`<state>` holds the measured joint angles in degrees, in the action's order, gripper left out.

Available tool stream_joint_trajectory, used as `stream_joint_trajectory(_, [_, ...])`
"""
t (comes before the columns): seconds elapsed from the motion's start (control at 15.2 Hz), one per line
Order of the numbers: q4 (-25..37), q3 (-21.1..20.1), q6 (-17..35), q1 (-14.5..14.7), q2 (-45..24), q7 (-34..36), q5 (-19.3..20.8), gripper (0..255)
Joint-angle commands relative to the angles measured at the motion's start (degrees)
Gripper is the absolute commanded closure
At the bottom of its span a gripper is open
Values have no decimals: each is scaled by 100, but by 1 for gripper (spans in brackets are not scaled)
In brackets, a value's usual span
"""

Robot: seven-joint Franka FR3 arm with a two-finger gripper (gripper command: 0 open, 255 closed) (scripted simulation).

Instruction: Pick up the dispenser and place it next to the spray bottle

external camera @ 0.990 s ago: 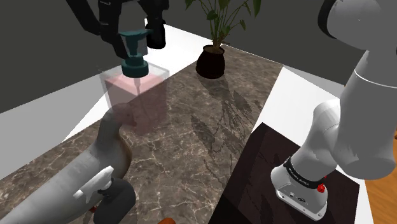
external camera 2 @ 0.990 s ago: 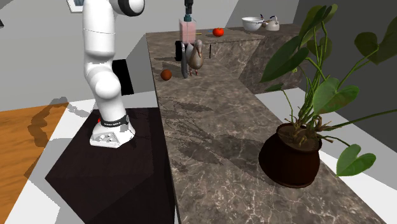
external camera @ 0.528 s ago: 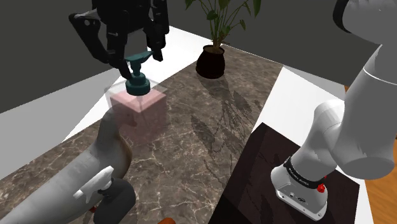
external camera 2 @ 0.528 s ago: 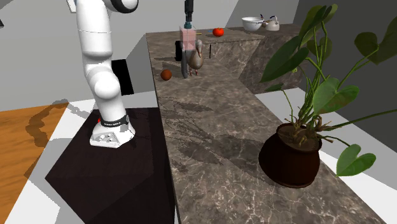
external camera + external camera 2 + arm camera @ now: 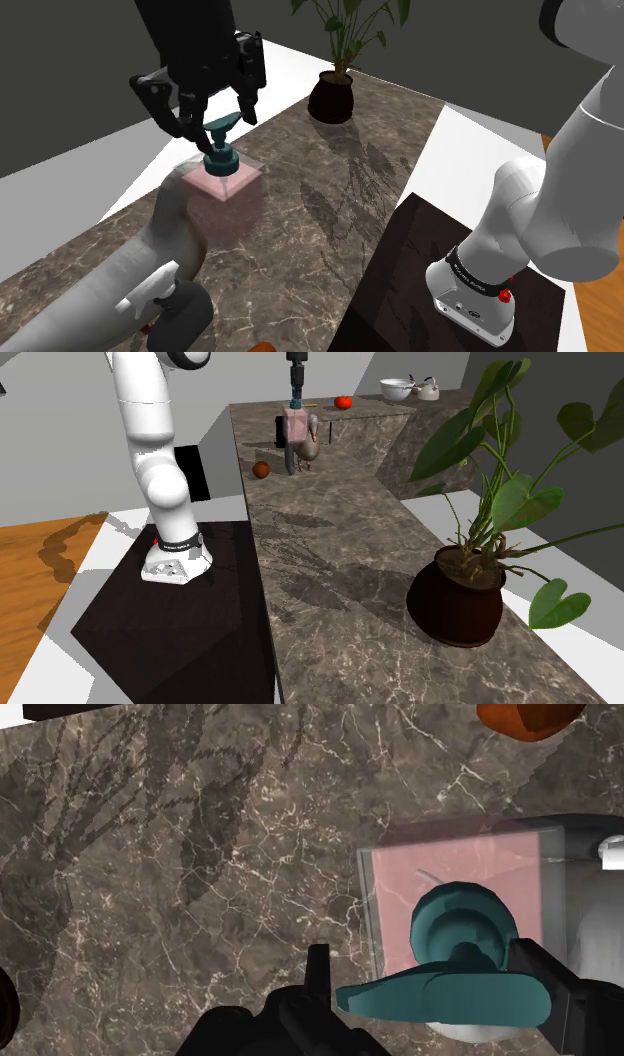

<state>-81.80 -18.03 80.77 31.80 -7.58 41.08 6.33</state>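
The dispenser (image 5: 225,190), a clear pink square bottle with a teal pump, stands upright directly under the gripper (image 5: 216,112). In the wrist view the black fingers (image 5: 318,966) clasp the teal pump head at its two ends, so the hand grasps the dispenser by its top. A grey bird figure (image 5: 150,250) hides its base, so contact with the marble counter (image 5: 300,230) cannot be told. The dark spray bottle (image 5: 185,315) stands near, beside the figure. A potted plant (image 5: 333,95) stands well apart.
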Motion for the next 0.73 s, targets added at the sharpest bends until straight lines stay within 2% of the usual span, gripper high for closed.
stream_joint_trajectory(0.0, [-217,9,178,-18,46,-7,-14,255])
stream_joint_trajectory(0.66, [-1166,29,995,-59,184,18,-55,255])
